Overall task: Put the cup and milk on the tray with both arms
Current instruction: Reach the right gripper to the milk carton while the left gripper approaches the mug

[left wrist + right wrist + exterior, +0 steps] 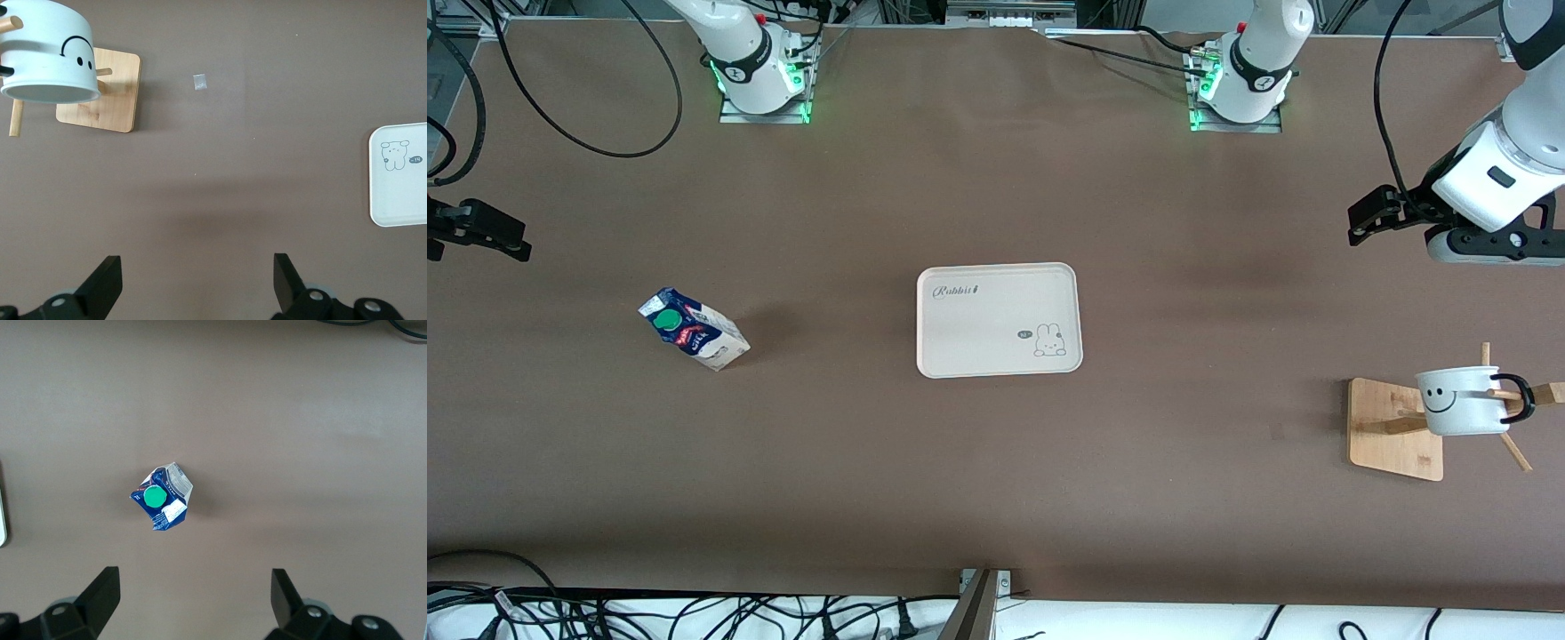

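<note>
The cream tray lies flat at the table's middle, nothing on it. The milk stands toward the right arm's end, its green cap up. The cup hangs by its black handle on a wooden mug rack toward the left arm's end. My left gripper is open and empty, in the air over bare table, apart from the rack. My right gripper is open and empty over the table's end. The left wrist view shows its gripper, the cup and the tray. The right wrist view shows its gripper and the milk.
A small pale scrap lies on the table beside the rack, also in the left wrist view. A black cable loop lies near the right arm's base. Cables and a metal bracket run along the table edge nearest the front camera.
</note>
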